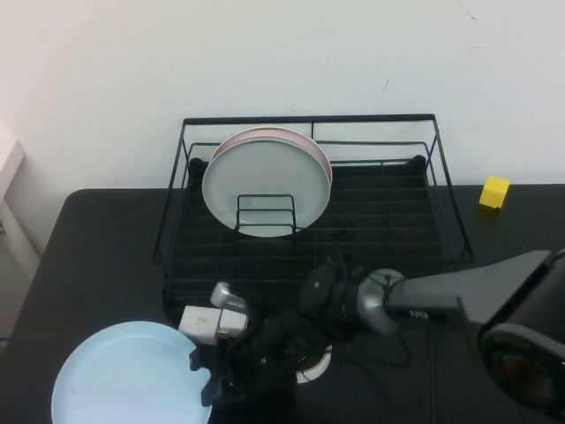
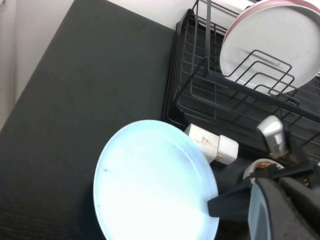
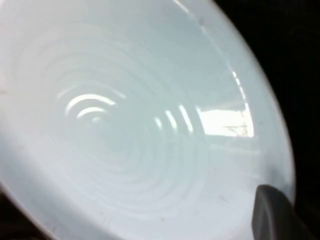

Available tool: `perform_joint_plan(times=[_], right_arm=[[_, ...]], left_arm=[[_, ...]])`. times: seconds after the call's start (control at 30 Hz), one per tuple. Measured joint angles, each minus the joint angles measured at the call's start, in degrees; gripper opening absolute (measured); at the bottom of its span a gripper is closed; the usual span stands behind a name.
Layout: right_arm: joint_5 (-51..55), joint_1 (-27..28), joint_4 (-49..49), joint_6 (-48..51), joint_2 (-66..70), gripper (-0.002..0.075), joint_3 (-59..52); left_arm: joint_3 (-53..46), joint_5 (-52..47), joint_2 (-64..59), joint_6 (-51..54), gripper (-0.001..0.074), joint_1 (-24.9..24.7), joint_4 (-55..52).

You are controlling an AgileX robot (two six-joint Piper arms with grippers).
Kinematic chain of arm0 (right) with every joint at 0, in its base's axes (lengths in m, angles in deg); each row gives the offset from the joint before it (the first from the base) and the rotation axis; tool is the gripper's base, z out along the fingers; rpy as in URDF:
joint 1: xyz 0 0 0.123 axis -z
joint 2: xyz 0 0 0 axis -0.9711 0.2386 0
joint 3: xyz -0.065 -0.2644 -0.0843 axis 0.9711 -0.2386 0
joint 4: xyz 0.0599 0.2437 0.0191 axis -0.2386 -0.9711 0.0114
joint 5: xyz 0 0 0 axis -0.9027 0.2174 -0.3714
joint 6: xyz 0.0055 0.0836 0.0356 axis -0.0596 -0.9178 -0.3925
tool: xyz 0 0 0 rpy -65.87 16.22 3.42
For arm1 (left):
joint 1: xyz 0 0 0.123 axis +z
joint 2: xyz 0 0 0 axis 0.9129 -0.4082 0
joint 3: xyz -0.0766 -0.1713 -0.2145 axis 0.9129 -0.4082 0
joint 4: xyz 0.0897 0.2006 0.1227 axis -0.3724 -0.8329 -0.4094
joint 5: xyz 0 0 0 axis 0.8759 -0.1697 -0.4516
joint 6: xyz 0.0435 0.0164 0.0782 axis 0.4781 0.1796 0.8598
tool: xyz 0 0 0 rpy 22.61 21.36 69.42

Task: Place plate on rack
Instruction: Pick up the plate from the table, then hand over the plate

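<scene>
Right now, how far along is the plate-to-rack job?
Done: right gripper has reached the light blue plate and shut on its rim. In hand: the plate lies flat on the black table, not lifted. Left: lift and slot it into the wire dish rack. Left gripper: out of view, shut.

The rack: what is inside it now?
Inside the rack, a pale grey-white plate leans upright in the wire loop divider. Behind it, only the pink-rimmed plate's edge shows; the rest is covered.
</scene>
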Motion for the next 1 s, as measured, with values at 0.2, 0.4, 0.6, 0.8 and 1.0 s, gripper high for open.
perform_joint_plan(times=[0.2,0.4,0.6,0.8,1.0], right_arm=[[1.74,-0.22,10.51,-0.54,-7.64,0.0012,0.00],[5.89,-0.22,23.60,-2.40,-14.71,0.0012,0.00],[11.19,-0.22,41.39,-5.44,-21.69,0.0012,0.00],[22.54,-0.33,56.30,-5.74,-29.12,0.0012,0.00],[24.91,-0.35,62.82,-7.11,-38.07,0.0012,0.00]], left_arm=[[0.00,0.00,0.00,0.00,-0.0001,0.00,0.00],[0.00,0.00,0.00,0.09,-0.0001,0.00,2.38],[0.70,-0.58,0.00,0.37,-0.0001,0.00,16.40],[3.96,-1.64,0.00,4.41,-0.0001,0.00,28.59],[4.73,-3.25,0.04,7.79,0.0118,0.00,30.94]])
